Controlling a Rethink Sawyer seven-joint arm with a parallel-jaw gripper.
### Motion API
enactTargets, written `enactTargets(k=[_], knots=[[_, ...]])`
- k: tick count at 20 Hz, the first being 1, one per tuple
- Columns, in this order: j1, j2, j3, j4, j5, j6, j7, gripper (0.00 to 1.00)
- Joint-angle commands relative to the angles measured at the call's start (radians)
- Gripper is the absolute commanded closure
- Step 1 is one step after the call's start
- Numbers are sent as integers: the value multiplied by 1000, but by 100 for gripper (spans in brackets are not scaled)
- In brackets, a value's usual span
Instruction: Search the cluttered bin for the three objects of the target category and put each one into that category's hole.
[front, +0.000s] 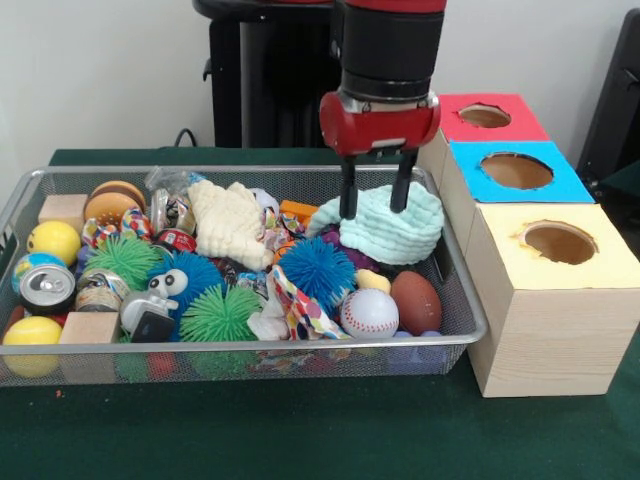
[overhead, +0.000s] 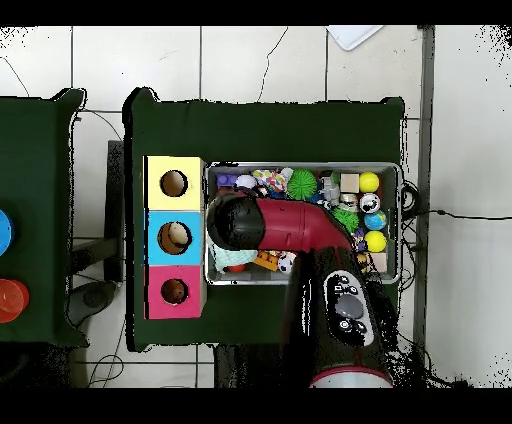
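The silver wire mesh bin (front: 200, 172) is full of mixed toys, and it also shows in the overhead view (overhead: 300, 167). My gripper (front: 375, 205) hangs over the bin's right end. It is open and empty, with its fingertips (front: 348, 205) at the top of a mint green cloth (front: 390, 230). A small pale yellow thing (front: 372, 281) peeks out between a blue spiky ball (front: 316, 270) and a brown football (front: 416, 302). No tan-orange teddy bear shows. The hole in the red-topped box (front: 484, 116) lies behind the bin's right end, and it also shows from overhead (overhead: 174, 291). In the overhead view the arm hides the gripper.
Blue-topped (front: 516, 170) and yellow-topped (front: 559, 242) boxes stand in a row with the red one, right of the bin. The bin also holds a baseball (front: 369, 312), green spiky balls (front: 220, 313), a cream cloth (front: 230, 222), cans, yellow balls and wooden blocks.
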Motion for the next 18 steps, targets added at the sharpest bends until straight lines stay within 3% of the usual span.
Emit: enactTargets(k=[1,11,14,18], knots=[[-6,77,74,36,-27,24,103,0],[-2,112,75,60,-11,-15,134,0],[-5,117,85,84,56,68,179,0],[3,128,86,91,76,67,189,0]])
